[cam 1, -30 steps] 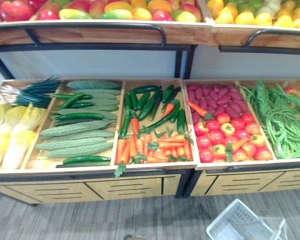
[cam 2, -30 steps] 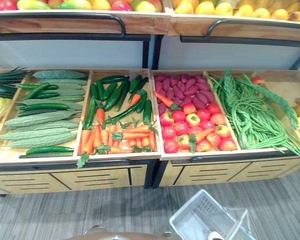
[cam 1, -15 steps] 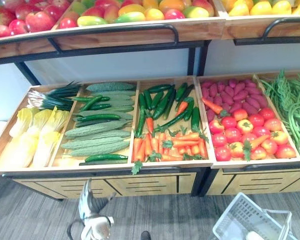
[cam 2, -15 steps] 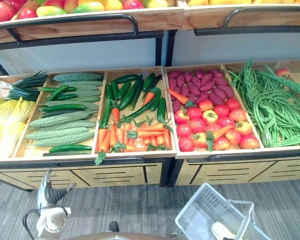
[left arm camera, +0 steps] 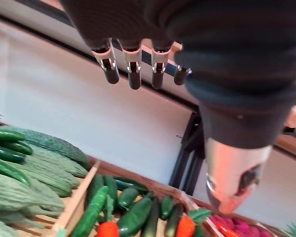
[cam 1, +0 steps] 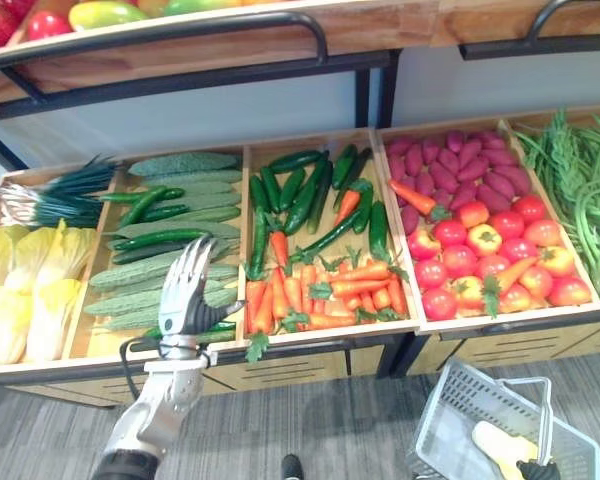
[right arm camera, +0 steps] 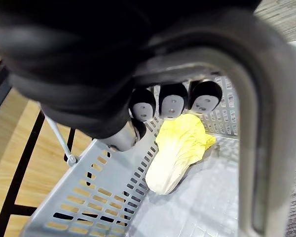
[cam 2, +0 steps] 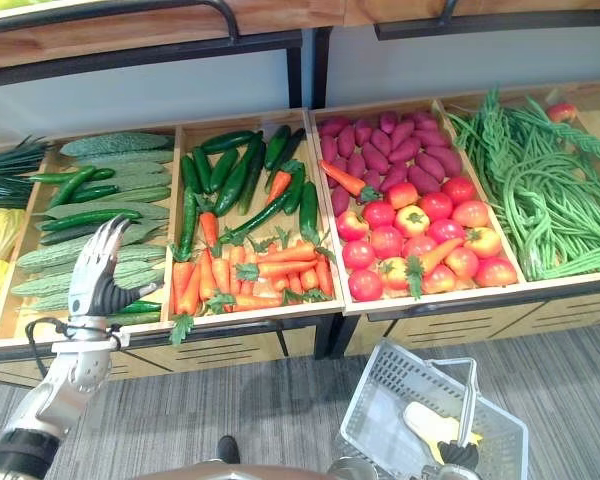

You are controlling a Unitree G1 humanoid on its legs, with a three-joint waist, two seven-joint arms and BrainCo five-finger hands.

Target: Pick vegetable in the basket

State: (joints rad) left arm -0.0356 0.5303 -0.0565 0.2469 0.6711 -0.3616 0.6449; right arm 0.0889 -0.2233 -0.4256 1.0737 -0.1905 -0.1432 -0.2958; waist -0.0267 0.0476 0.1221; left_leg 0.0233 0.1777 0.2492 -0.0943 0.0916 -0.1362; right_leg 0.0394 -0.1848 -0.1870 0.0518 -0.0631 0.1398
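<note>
Left eye view: a yellow cabbage [cam 1: 502, 445] is already lodged in the grey basket [cam 1: 480, 372], so one pick is judged done. The left hand [cam 1: 187, 290] is held spread and empty at the front edge of the gourd compartment [cam 1: 140, 270].

Right eye view: half a second earlier, this hand was seen lower, below the stand's front edge [cam 2: 250, 325].

Left wrist view: straight fingers [left arm camera: 133, 66] are seen above the cucumbers [left arm camera: 135, 217].

Right wrist view: the right hand [right arm camera: 170, 103] is curled round the basket handle [right arm camera: 254, 128].
</note>
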